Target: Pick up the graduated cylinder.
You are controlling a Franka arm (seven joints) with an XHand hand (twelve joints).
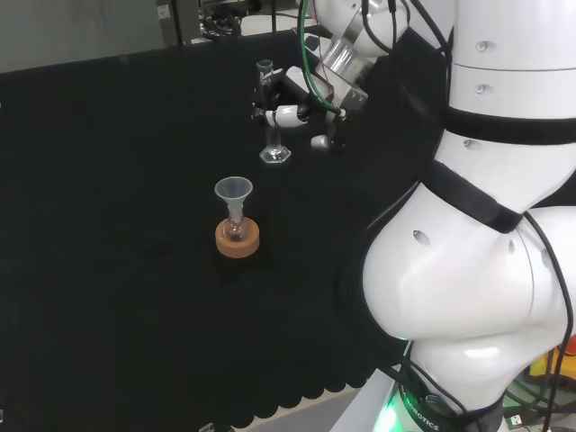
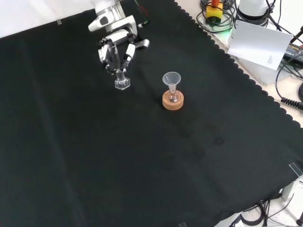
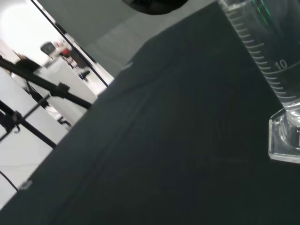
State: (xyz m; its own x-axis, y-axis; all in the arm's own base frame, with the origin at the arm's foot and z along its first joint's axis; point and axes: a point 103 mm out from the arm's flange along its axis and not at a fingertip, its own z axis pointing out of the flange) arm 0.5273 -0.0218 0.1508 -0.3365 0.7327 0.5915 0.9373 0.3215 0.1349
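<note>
Your hand (image 2: 115,51) sits at far side of counter (image 2: 94,156) in front view, fingers (image 2: 127,55) curled round graduated cylinder (image 2: 120,78), thumb on other side. Cylinder upright, hexagonal base on black cloth or just above it; you cannot tell which. Wrist view: scale marks and clear foot close up. Small flask (image 2: 173,97) with funnel (image 2: 171,78) in cork ring (image 2: 172,102) stands apart, to right in front view.
</note>
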